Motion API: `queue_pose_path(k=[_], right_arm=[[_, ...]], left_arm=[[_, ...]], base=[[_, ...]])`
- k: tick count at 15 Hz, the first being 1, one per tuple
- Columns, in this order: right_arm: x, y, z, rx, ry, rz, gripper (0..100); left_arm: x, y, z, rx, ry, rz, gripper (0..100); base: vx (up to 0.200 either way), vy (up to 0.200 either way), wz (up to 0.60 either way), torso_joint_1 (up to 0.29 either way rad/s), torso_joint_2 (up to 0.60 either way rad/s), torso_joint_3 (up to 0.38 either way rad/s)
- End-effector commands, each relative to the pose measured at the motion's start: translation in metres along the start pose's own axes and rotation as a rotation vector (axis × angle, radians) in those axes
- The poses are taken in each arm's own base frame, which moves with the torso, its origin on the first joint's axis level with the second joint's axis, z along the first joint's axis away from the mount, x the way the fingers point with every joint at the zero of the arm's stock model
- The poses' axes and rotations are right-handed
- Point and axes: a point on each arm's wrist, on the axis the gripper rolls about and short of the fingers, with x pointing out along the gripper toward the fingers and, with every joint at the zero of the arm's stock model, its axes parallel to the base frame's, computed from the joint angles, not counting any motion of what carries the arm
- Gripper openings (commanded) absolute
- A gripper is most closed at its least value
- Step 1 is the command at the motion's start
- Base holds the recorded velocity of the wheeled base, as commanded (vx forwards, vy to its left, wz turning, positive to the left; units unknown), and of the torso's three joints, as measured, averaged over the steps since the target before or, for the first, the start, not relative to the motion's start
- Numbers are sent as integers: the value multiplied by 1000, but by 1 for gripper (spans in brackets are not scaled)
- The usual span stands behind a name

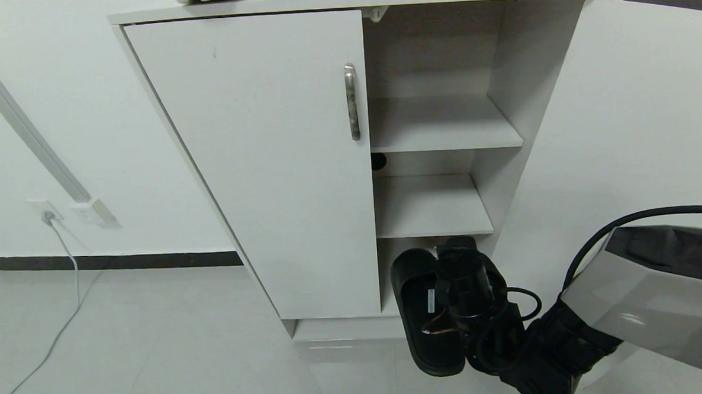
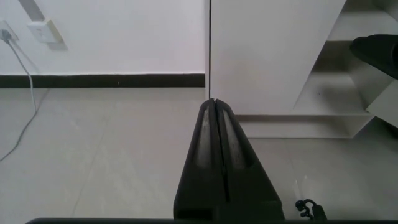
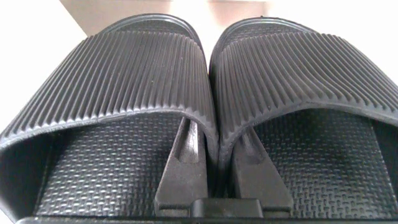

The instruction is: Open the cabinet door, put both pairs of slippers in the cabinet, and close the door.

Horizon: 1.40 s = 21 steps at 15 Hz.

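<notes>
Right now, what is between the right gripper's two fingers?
The touching inner side walls of the black slippers: one finger of the right gripper sits inside each slipper, pinching those walls together. The right wrist view shows it.

Silver and black
We see our right arm (image 1: 657,293): silver-grey shell, black wrist, looping black cable (image 1: 654,211).

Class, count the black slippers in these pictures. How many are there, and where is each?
2. One black slipper and the other black slipper sit side by side, clamped together by the right gripper at the cabinet's lowest open compartment. More could sit behind the shut door.
</notes>
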Motion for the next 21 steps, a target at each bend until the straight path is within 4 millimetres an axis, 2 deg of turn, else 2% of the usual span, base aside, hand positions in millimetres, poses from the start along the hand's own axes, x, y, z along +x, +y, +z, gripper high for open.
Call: queue_pose_path(k=[1,3,6,14,21], right_arm=[[6,-1,1,9,-12,-4,0],[12,-2,8,-13,-90,-1,0],[19,-4,5,-47,-192,-3,0],[20,-6,6,-45,-202,-4,0],[21,-7,6,-50,-202,-8,0]], left_arm=[[0,0,0,0,2,0,0],[0,0,0,-3,2,0,0],[0,0,0,-3,2,-1,0],[0,0,0,-3,1,2,0],[0,0,0,-3,2,2,0]], base=[[0,0,0,2,2,-193],[0,0,0,7,5,-171],[0,0,0,-2,2,-28],[0,0,0,0,0,0],[200,0,0,0,3,0]])
